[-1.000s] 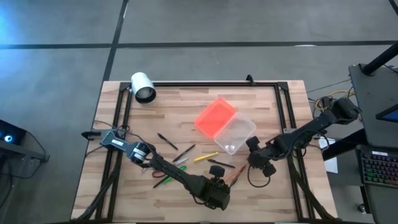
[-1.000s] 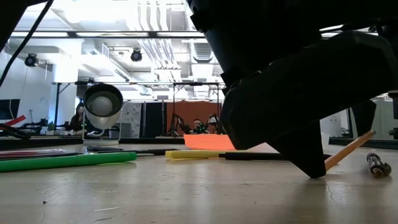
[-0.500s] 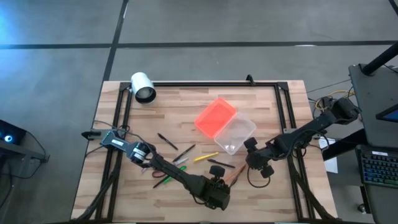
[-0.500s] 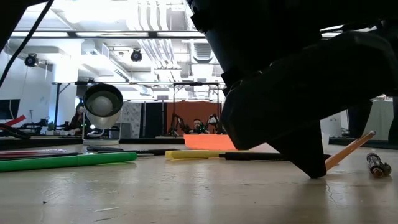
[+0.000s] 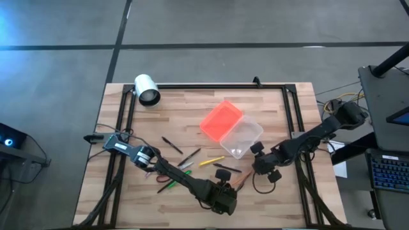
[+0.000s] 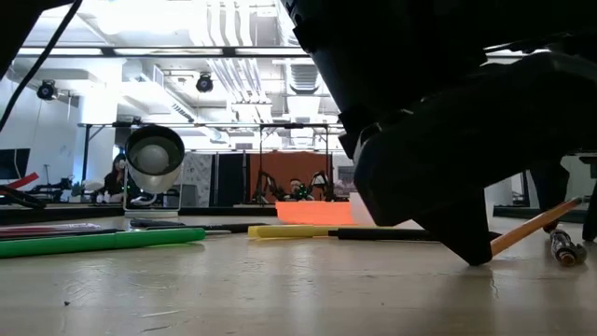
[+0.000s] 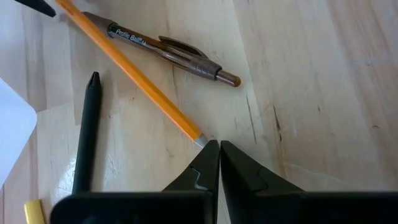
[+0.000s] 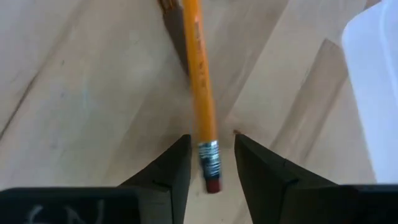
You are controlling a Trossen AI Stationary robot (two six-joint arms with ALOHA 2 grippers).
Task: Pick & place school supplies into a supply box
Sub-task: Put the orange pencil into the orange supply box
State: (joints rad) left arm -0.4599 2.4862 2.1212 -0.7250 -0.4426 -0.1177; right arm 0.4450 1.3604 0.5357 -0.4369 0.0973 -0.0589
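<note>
Both fingers of right gripper [image 8: 210, 158] apparently straddle the pencil [image 8: 200, 87], unclamped

We see the right gripper [image 8: 211, 165] down over the wooden table [image 8: 81, 81], its two dark fingers [image 8: 168, 168] spread apart. Between them lies the eraser end of an orange pencil [image 8: 200, 99], metal band and pink tip just inside the gap, touching neither finger. Beyond, a brown pen [image 8: 177, 34] lies partly under the pencil. The clear supply box [image 8: 373, 93] sits off to one side.
</note>
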